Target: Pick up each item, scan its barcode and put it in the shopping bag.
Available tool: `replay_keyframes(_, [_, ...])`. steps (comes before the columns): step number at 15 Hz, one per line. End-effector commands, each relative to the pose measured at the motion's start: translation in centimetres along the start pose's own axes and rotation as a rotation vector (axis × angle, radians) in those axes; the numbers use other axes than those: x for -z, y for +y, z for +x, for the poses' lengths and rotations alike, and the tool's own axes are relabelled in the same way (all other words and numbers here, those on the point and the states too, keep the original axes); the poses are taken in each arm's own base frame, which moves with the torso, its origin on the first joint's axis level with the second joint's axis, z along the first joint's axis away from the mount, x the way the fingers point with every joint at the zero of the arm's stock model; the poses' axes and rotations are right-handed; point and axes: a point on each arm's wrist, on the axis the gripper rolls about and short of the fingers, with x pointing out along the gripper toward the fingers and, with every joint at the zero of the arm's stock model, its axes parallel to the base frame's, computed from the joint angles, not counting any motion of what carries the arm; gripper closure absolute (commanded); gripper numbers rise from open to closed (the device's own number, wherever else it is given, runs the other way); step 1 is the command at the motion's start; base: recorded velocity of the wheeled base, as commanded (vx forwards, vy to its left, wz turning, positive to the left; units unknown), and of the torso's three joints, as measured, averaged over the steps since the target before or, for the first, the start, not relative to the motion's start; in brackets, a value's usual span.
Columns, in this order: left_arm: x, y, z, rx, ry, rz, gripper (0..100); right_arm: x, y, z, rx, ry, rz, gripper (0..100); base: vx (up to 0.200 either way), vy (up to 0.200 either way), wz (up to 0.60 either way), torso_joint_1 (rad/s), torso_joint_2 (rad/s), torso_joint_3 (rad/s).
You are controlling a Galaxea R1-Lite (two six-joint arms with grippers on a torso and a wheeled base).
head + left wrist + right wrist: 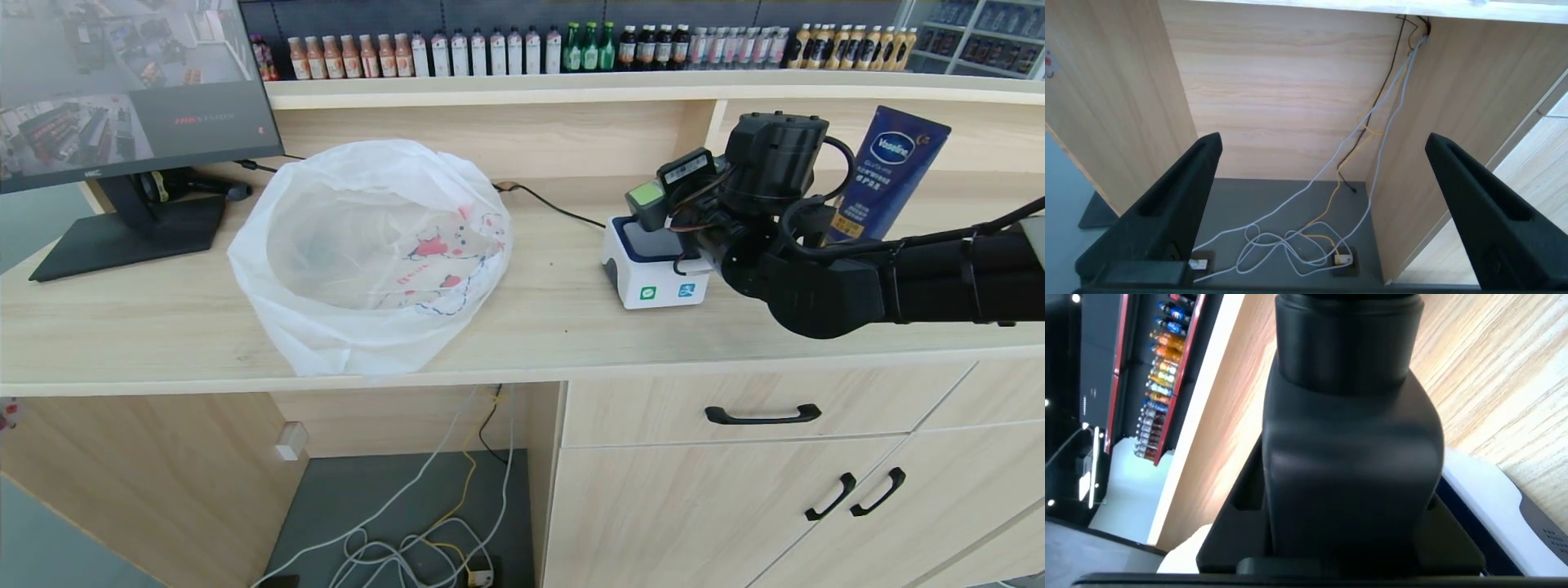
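Observation:
A white plastic shopping bag (367, 253) stands open on the wooden counter (539, 327), left of centre. To its right sits a small white barcode scanner (653, 278) with a dark top window. My right gripper (820, 219) hovers just right of the scanner, shut on a black object; a blue tube (890, 171) stands upright behind the arm, its end toward the back wall. In the right wrist view the object (1343, 457) is a dark shape between the fingers, with the scanner (1503, 514) beside it. My left gripper (1323, 151) hangs open and holds nothing, below counter height in front of the open recess.
A monitor (122, 82) on a black stand occupies the counter's back left, with a handheld scanner (188, 186) behind it. Bottles (571, 49) line the shelf beyond the counter's raised back. Loose cables (1315, 237) lie on the floor in the recess. Drawers are under the counter's right half.

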Motion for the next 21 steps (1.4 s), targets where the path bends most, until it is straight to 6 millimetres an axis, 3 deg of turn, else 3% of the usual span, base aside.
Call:
replay_keyframes(1, [0.0,0.0,0.0,0.000,0.000,0.000,0,0.4,-0.5,-0.1,0.019,0.013,-0.011,100,0.000,0.000,0.00,0.000,0.00,0.000])
replay_keyframes(15, [0.0,0.0,0.0,0.002,0.000,0.000,0,0.3,-0.3,-0.2,0.013,0.012,0.006,100,0.000,0.000,0.00,0.000,0.00,0.000])
replay_keyframes(21, [0.0,0.0,0.0,0.000,0.000,0.000,0,-1.5,3.6,-2.8,-0.082,-0.001,0.027,100,0.000,0.000,0.00,0.000,0.00,0.000])
